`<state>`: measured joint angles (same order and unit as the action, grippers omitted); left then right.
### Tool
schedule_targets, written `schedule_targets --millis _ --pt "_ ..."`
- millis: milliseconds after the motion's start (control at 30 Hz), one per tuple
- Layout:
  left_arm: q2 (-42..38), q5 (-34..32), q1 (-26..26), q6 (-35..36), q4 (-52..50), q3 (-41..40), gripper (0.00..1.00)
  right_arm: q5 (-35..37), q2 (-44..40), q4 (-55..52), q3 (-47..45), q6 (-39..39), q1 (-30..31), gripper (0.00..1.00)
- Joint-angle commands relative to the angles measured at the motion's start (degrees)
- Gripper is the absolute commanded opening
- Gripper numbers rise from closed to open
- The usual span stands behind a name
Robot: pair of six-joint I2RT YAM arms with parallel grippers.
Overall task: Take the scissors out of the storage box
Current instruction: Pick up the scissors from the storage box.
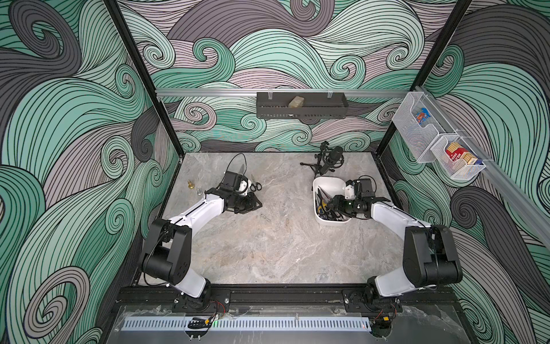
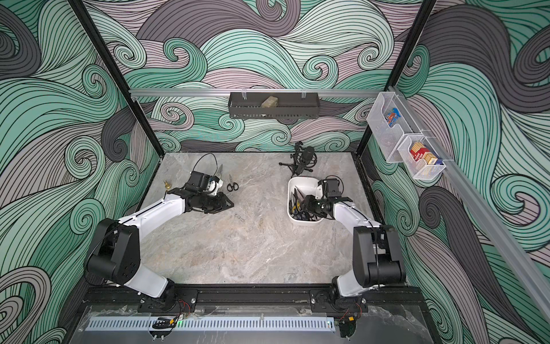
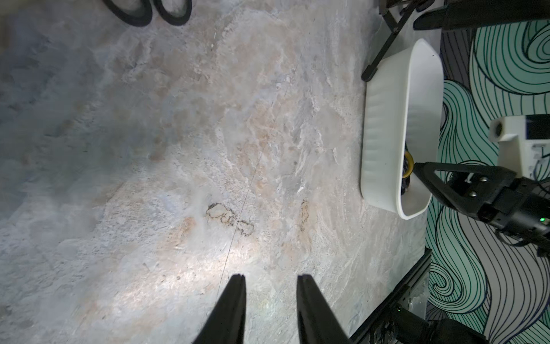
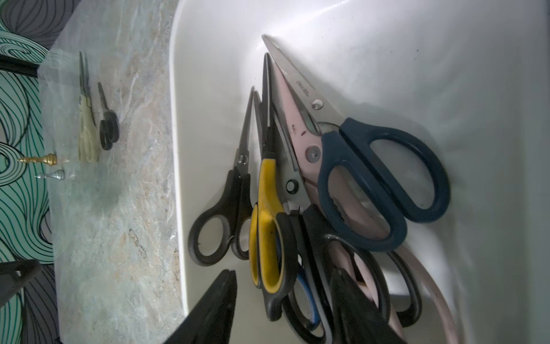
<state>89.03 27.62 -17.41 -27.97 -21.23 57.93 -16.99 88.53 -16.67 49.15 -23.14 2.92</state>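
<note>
Our right gripper (image 4: 282, 274), jaws half open, straddles stiff, likely slippery yellow-and-black-handled steel scissors (image 4: 266, 190) in the white plastic storage box (image 4: 446, 74), best held by their loops; left gripper (image 3: 271, 277) narrow, empty.

Both top views are bright and evenly lit from above, and sharp around the storage box (image 1: 329, 184). The black frame posts (image 1: 140, 74), far from the box, lean outward toward the picture edges. Shadows beside the box are faint and soft.

In the left wrist view, a pale pool of light lies on the table (image 3: 184, 286) well away from the box, fading to dim grey beyond.

In the right wrist view, white glare streaks the box's inner wall. The scissors (image 4: 384, 184) inside are crisp. The right gripper (image 4: 284, 271), nearest the lens, is dark and blurred.
</note>
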Motion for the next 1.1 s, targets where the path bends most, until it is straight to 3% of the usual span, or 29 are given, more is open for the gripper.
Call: schedule_targets --millis 0,433,967,1067 --pt "-0.9 0.9 -0.3 -0.9 1.3 2.1 0.33 0.0 2.4 -0.4 2.6 2.9 -0.4 0.50" --pt "-3.1 0.9 -0.3 -2.0 2.4 0.0 0.32 -5.0 6.8 1.3 4.0 2.8 -0.4 0.31" --pt "-3.4 1.7 -0.3 -2.9 3.2 -0.9 0.32 -5.9 4.7 1.6 3.1 2.5 -0.4 0.02" --pt "-3.0 3.5 -0.3 -3.5 3.6 -0.8 0.34 -5.6 3.6 1.6 3.2 2.7 -0.7 0.00"
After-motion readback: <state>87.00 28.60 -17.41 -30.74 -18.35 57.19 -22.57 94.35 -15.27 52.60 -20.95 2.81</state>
